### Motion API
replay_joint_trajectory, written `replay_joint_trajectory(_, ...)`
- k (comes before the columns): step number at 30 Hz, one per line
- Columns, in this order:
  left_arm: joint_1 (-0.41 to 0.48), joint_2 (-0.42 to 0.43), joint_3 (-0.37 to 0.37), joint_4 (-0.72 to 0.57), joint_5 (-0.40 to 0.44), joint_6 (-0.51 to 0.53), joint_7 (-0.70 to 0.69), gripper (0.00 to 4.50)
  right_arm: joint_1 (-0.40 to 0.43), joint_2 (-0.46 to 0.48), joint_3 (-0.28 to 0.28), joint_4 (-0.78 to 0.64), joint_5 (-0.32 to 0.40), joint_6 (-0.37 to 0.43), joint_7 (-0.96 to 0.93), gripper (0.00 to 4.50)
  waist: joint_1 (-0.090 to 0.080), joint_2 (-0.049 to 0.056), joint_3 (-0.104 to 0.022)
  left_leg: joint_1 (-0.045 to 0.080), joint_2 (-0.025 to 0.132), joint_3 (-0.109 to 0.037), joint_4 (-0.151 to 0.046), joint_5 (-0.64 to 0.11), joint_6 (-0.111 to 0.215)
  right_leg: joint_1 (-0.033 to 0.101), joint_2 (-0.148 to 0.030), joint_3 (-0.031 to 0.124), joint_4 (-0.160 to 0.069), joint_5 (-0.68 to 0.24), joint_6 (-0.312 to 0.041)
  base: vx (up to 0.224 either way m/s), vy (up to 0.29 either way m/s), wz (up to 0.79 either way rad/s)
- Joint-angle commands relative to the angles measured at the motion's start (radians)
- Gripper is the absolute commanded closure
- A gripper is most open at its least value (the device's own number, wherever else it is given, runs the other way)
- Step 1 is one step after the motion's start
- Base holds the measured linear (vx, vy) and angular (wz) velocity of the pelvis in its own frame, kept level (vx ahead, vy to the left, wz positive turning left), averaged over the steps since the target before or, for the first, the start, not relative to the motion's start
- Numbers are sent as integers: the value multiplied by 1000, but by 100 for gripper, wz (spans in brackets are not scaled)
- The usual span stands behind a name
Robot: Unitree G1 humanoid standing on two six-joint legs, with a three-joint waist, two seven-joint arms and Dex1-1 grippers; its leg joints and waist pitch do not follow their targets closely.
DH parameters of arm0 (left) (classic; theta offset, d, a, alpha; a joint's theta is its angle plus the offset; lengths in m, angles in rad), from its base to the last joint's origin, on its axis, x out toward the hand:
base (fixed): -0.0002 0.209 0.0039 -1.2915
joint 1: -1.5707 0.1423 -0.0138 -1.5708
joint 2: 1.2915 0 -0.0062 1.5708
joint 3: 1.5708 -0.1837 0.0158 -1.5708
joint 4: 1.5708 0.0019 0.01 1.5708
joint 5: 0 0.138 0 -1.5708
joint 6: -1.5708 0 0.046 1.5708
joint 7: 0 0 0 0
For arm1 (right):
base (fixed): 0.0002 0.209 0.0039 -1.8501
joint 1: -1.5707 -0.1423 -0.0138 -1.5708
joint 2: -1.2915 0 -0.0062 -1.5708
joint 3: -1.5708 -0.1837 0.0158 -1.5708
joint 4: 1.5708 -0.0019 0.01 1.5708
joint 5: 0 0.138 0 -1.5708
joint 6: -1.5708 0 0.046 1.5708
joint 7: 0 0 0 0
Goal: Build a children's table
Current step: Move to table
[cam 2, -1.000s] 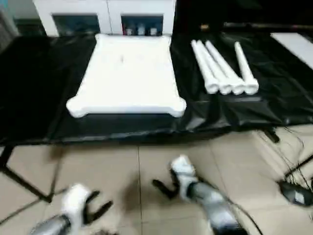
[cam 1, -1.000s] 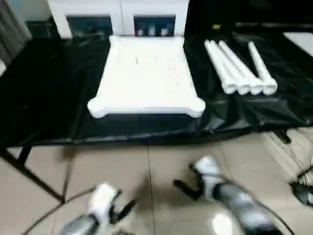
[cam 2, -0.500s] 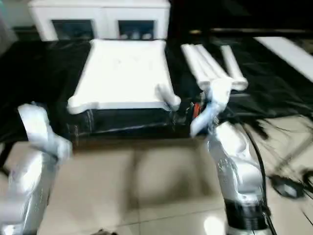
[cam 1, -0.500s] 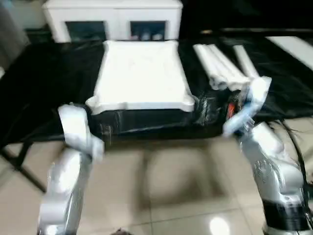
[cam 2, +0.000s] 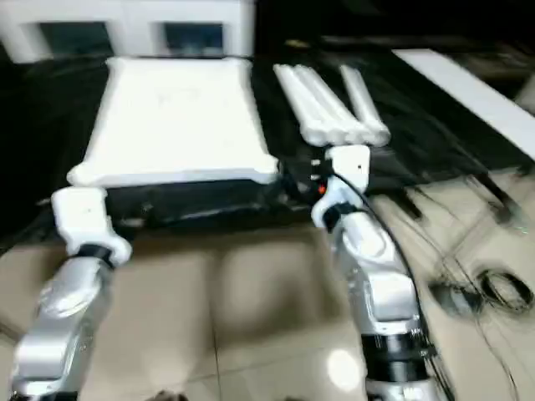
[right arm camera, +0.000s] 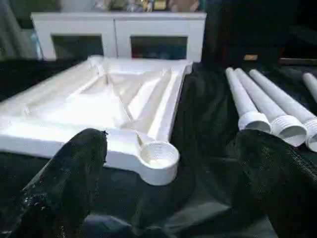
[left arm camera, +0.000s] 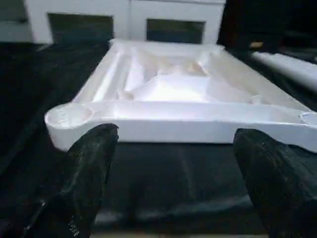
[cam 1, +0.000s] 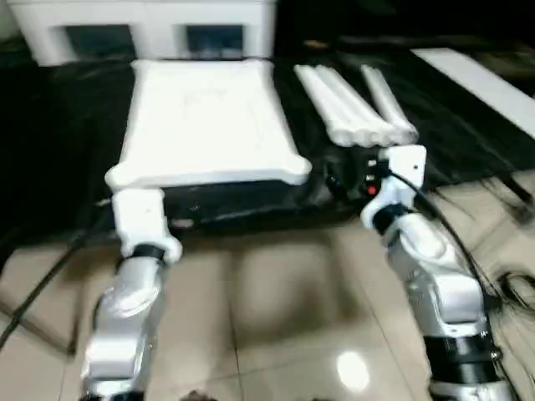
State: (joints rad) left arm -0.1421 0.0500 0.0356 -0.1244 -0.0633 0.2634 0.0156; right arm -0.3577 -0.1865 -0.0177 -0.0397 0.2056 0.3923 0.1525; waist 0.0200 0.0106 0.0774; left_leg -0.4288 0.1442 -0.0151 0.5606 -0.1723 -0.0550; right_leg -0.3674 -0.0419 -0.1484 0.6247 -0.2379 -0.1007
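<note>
The children's table lies in parts on the black sheet. Its white rimmed top rests underside up, ribs and round corner sockets showing. Several white tapered legs lie side by side to its right, ribbed ends toward me. My left gripper is open, its black fingers spread before the top's near-left corner. My right gripper is open too, level with the near-right corner socket and the leg ends. Neither touches anything.
The black-sheeted table has its front edge just ahead of both wrists. A white cabinet with glass doors stands behind it. A white board lies at the far right. Cables trail over the tiled floor on the right.
Both arms have risen from low over the floor and reached forward to the black table's front edge. The camera has shifted as well.
</note>
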Motion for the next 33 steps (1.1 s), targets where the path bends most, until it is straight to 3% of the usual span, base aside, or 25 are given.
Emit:
replay_joint_trajectory(1, -36, 9, -54, 81, 63, -15, -1, 31, 0, -3, -34, -12, -23, 32, -28, 0, 34, -16, -81, -21, -32, 119, 190, -181, 152, 83, -177, 38, -194, -328, -455, 19, -232, 52)
replay_joint_trajectory(2, -49, 9, -55, 87, 71, -12, 1, 31, 2, 0, -42, -14, -24, 32, -30, 0, 42, -13, -72, -41, -10, 135, 210, -162, 165, 88, -189, 33, -185, -315, -417, 19, -232, 52)
replay_joint_trajectory(4, -72, 3, -40, 76, 58, -14, 4, 31, 8, 18, -63, -20, -15, 52, -51, 0, 34, -27, -68, -27, -8, 164, 183, -212, 164, 70, -123, 55, -164, -229, -293, 25, -218, 31)
replay_joint_trajectory(5, -86, 7, -30, 73, 54, -5, 9, 31, 8, 13, -46, -16, -41, 54, -58, 0, 35, 16, -94, 10, 39, 148, 94, -180, 191, 80, -89, 23, -151, -142, -190, 26, -218, 25)
replay_joint_trajectory(6, -97, 14, -23, 74, 49, -18, 11, 31, 7, 7, -25, -8, -69, 52, -65, 0, 26, 58, -130, 128, 249, 19, 16, 76, 319, 3, -34, -26, -23, -20, -3, 31, -235, 22)
replay_joint_trajectory(7, -106, 23, -16, 81, 47, -4, 15, 31, 6, 9, -12, 7, -87, 39, -73, 0, -8, 44, -144, 230, 388, -78, 17, 548, 531, -136, -95, 49, 136, -190, 107, 38, -256, 1)
replay_joint_trajectory(8, -112, 30, -13, 86, 46, 5, 18, 31, 5, 11, -7, 16, -95, 31, -79, 0, -12, 36, -137, 245, 359, -82, 50, 780, 598, -181, -125, 99, 169, -165, 92, 38, -256, 1)
replay_joint_trajectory(9, -117, 42, -13, 94, 53, -1, 8, 31, 2, 23, 3, 33, -111, 16, -123, 0, -2, 36, -109, 173, 228, -12, 91, 965, 589, -188, -139, 181, 129, 33, 100, -2, -145, -20)
replay_joint_trajectory(10, -117, 42, -13, 94, 53, -1, 8, 31, 2, 23, 3, 33, -111, 16, -123, 0, 21, -27, -107, 40, 9, 100, 142, 607, 413, -64, -112, 211, -8, 275, 213, -116, 26, -14)
replay_joint_trajectory(11, -117, 57, -22, 90, 76, -3, 1, 31, -3, 31, 18, 41, -158, -22, -175, 0, 25, -48, -130, 27, -44, 115, 151, 448, 357, -21, -77, 201, 1, 383, 231, -116, 26, -14)
replay_joint_trajectory(12, -115, 58, -23, 85, 77, -2, -4, 31, -3, 42, 18, 45, -167, -48, -187, 0, 49, -52, -100, -16, -39, 129, 119, 118, 180, -14, -130, 196, -50, 325, 357, -134, -75, -5)
replay_joint_trajectory(13, -115, 58, -23, 85, 77, -2, -4, 31, -3, 42, 18, 46, -168, -49, -188, 0, 50, -44, -110, 14, -17, 133, 91, -37, 52, -1, -112, 190, -49, 116, 425, -86, -213, -10)
replay_joint_trajectory(15, -99, 59, -13, 67, 58, -2, -25, 31, -6, 89, -10, 55, -74, -25, -113, 0, 40, -23, -103, 6, 0, 127, 44, -45, -18, 18, -92, 175, -49, 40, 410, -83, -190, -12)
replay_joint_trajectory(17, -91, 64, -7, 64, 47, -1, -32, 31, -13, 109, -14, 54, -47, -20, -95, 0, 28, -10, -95, 14, 12, 132, 22, -111, -57, 9, -77, 161, -64, -84, 337, -87, -113, -11)
replay_joint_trajectory(19, -88, 67, -2, 64, 44, -3, -31, 31, -23, 118, -3, 59, -49, -26, -103, 0, 15, -6, -67, 58, 16, 147, 9, -379, -95, -28, -51, 145, -110, -683, 242, -96, -22, -4)
replay_joint_trajectory(20, -89, 67, -1, 64, 46, -3, -29, 31, -26, 121, -1, 62, -49, -30, -107, 0, 8, -5, -64, 75, 14, 147, 15, -437, -91, -38, -45, 133, -121, -787, 222, -97, 4, -2)
replay_joint_trajectory(23, -86, 68, -3, 65, 45, -8, -31, 31, -34, 119, 27, 71, -68, -82, -92, 0, -16, 33, -47, 151, 43, 120, -26, -730, -42, -29, -9, 53, -143, -715, 111, -79, 51, -9)
replay_joint_trajectory(24, -81, 68, -4, 62, 44, -11, -34, 31, -33, 117, 41, 70, -87, -116, -82, 0, -21, 61, -30, 134, 94, 100, -107, -920, -26, 19, -2, 16, -64, -500, 83, -60, 59, -20)
replay_joint_trajectory(25, -81, 68, -4, 62, 44, -11, -34, 31, -33, 117, 42, 70, -88, -118, -80, 0, 12, 67, -31, 91, 131, 104, -170, -993, 6, 91, -24, 38, 94, -225, 62, -58, 27, -18)
replay_joint_trajectory(26, -74, 66, -3, 61, 47, -11, -31, 31, -30, 129, 35, 66, -78, -124, -62, 0, 20, 48, -35, 124, 149, 100, -167, -978, 47, 75, -39, 58, 94, -181, 70, -58, 27, -18)
replay_joint_trajectory(27, -71, 64, -2, 61, 48, -11, -27, 31, -27, 137, 29, 64, -65, -121, -51, 0, 23, 16, -31, 175, 125, 129, -112, -920, 55, 52, -70, 119, 27, -382, 69, 34, -52, -7)
replay_joint_trajectory(28, -68, 63, -1, 61, 49, -11, -25, 31, -24, 141, 25, 63, -56, -118, -45, 0, 18, -10, -25, 180, 57, 163, -34, -817, 17, 21, -72, 121, -92, -678, 54, 74, -18, -9)
replay_joint_trajectory(29, -66, 63, -1, 61, 48, -12, -23, 31, -23, 144, 22, 63, -51, -117, -41, 0, 40, -29, -35, 136, 11, 184, 72, -489, 19, 56, -132, 153, -170, -1011, 99, 74, -18, -9)
replay_joint_trajectory(30, -65, 61, 0, 60, 49, -11, -18, 31, -20, 142, 23, 67, -52, -120, -38, 0, 74, -38, -60, 73, 20, 166, 82, -246, 61, 133, -163, 212, -173, -969, 63, 86, 31, 0)
replay_joint_trajectory(33, -60, 56, 8, 53, 56, -12, -6, 31, -22, 115, 48, 93, -89, -147, -45, 0, 67, 24, -87, 107, 45, 154, -30, -64, 73, 128, -49, 113, -104, -349, -36, 113, 8, 15)
